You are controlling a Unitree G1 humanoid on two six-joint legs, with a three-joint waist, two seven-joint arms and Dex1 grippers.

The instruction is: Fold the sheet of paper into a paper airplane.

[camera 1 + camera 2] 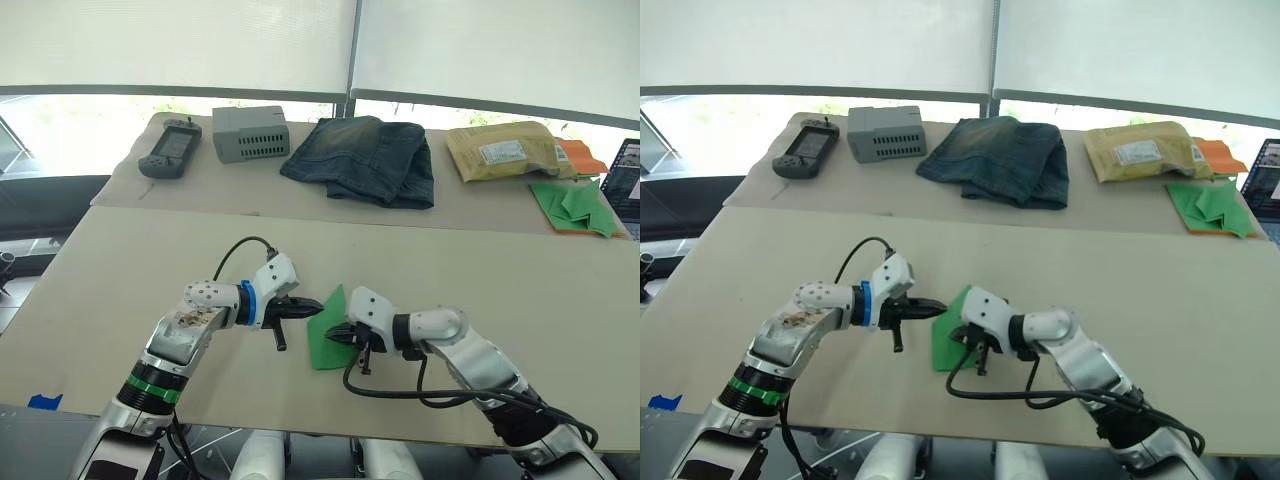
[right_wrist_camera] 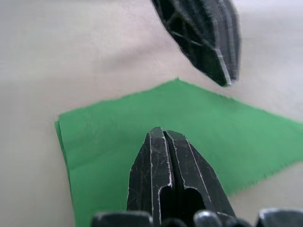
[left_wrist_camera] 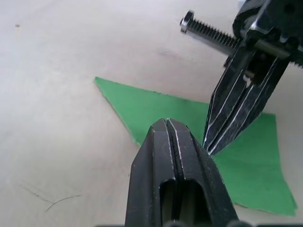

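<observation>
The sheet of paper (image 1: 322, 347) is bright green and lies flat on the near table, folded into a pointed wedge with its tip toward the far side. My left gripper (image 1: 319, 306) reaches in from the left, shut, with its tip over the paper's upper left edge (image 3: 156, 106). My right gripper (image 1: 334, 332) comes from the right, also shut, its tip down on the middle of the paper (image 2: 104, 137). The two tips stand close together, a little apart. Neither pair of fingers holds the paper between them.
On the far table lie a black handheld device (image 1: 170, 150), a grey box (image 1: 250, 133), folded blue jeans (image 1: 365, 160), a yellow padded envelope (image 1: 505, 150) and a heap of green paper pieces (image 1: 580, 205) with an orange sheet (image 1: 582, 155). An open laptop (image 1: 627, 180) stands at the right edge.
</observation>
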